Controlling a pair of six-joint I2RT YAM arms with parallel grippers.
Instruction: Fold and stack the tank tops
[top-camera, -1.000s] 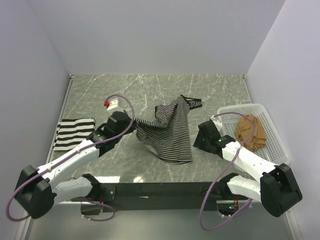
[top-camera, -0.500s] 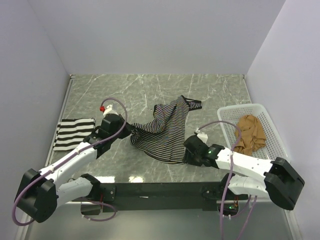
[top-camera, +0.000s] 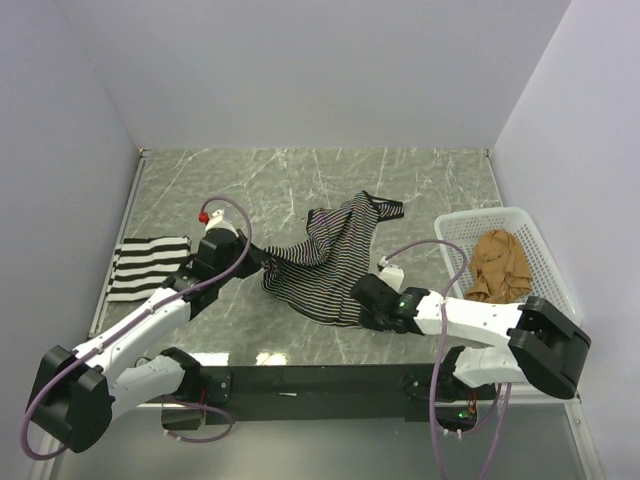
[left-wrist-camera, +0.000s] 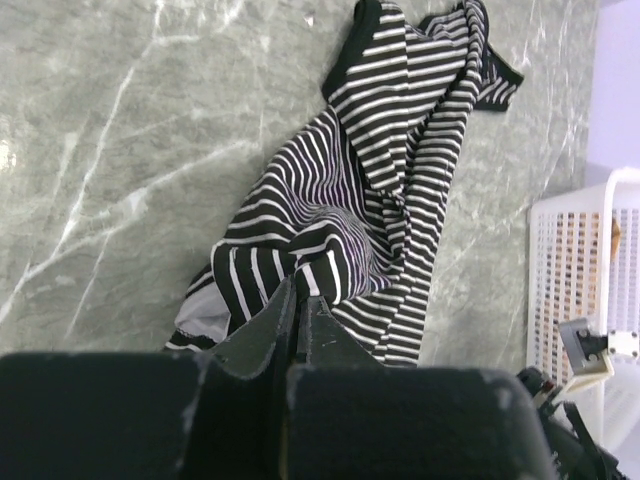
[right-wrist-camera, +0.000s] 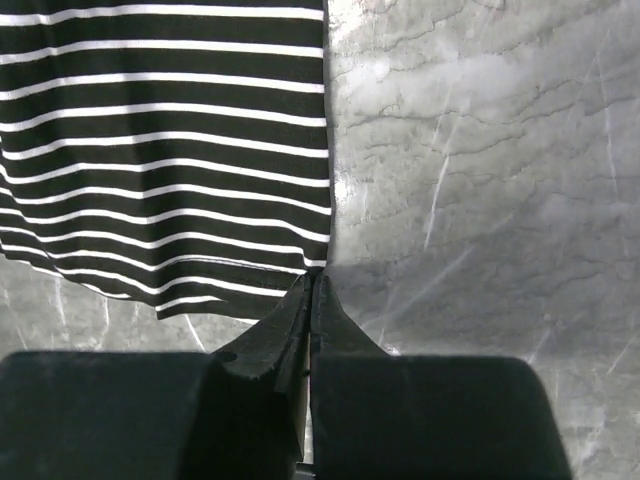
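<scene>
Thin-striped tank top (top-camera: 330, 265) bunched on tabletop (top-camera: 440, 175).
Left fingers (left-wrist-camera: 265, 325) pinch its edge; right fingers (right-wrist-camera: 275, 335) closed on hem corner.

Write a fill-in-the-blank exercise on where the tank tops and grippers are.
The white plastic mesh basket holds ____ garment, the plain tan-brown tank top.
The folded tank top with bold black-and-white stripes lies at the grey marble table's ____ edge.
The left gripper and the right gripper are both ____ on the thin-striped, black-trimmed tank top.
Missing: one; left; shut.
</scene>
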